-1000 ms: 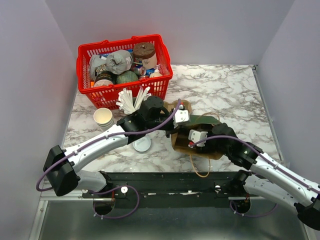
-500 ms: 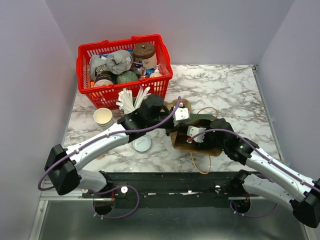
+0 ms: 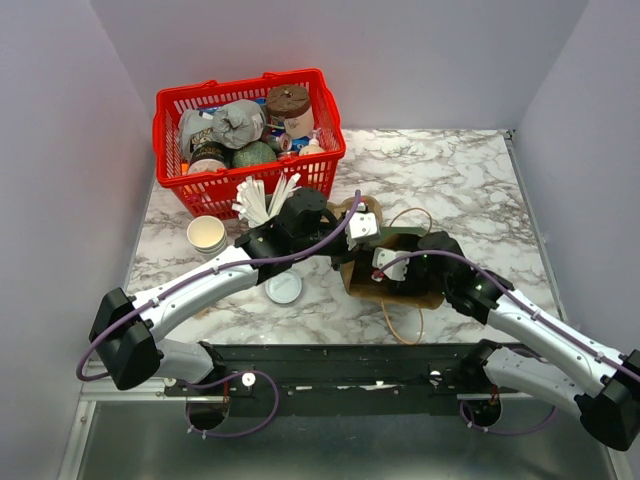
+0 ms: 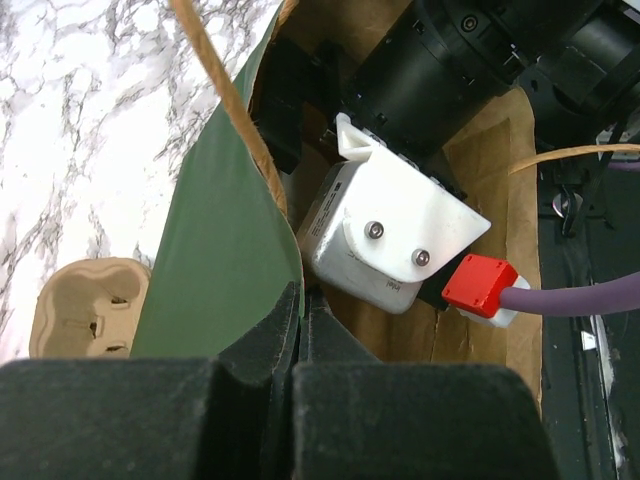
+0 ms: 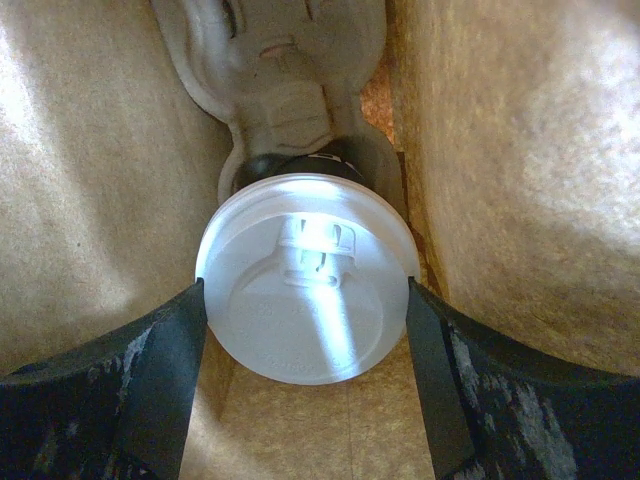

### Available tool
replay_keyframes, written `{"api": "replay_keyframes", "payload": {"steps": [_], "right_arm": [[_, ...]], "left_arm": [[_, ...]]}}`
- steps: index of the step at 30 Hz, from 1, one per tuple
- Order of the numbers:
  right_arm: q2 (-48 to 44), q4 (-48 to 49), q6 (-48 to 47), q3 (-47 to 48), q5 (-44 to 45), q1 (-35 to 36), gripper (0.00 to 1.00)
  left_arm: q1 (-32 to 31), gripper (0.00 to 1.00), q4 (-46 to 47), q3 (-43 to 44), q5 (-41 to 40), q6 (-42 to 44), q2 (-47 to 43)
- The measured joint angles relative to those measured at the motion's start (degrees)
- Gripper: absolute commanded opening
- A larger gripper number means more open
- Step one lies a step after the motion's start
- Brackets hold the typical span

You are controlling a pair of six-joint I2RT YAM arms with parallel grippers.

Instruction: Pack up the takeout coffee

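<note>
Walls of paper bag [image 5: 90, 180] around takeout coffee [image 5: 305, 290]

White plastic lid on takeout coffee [image 5: 305, 290]: smooth, sl. glossy. Brown paper bag [image 5: 90, 180]: matt, bit rough inside; green outside smoother. Marble-look bench [image 3: 460, 175]: polished. Red plastic basket [image 3: 200, 190].

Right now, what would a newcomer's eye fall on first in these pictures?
The brown paper bag at the centre of the table, where both arms meet: the left end effector pinches its rim. Inside it, the right end effector grips the takeout coffee at its white lid. The packed red basket stands at the far left.
</note>
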Motion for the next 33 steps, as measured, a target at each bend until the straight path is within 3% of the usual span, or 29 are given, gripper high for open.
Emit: {"api": "replay_keyframes", "payload": {"steps": [6, 11, 33], "right_arm": [[0.57, -0.04, 0.04, 0.39, 0.00, -0.17, 0.06], [0.22, -0.09, 0.07, 0.44, 0.02, -0.20, 0.01], [2.99, 0.50, 2.67, 2.08, 4.20, -0.17, 0.01]], "left_arm": [[0.20, 0.01, 0.22, 0.00, -0.04, -0.26, 0.02], [0.20, 0.01, 0.24, 0.00, -0.04, -0.33, 0.02], [0.94, 0.00, 1.92, 0.00, -1.29, -0.92, 0.57]]}}
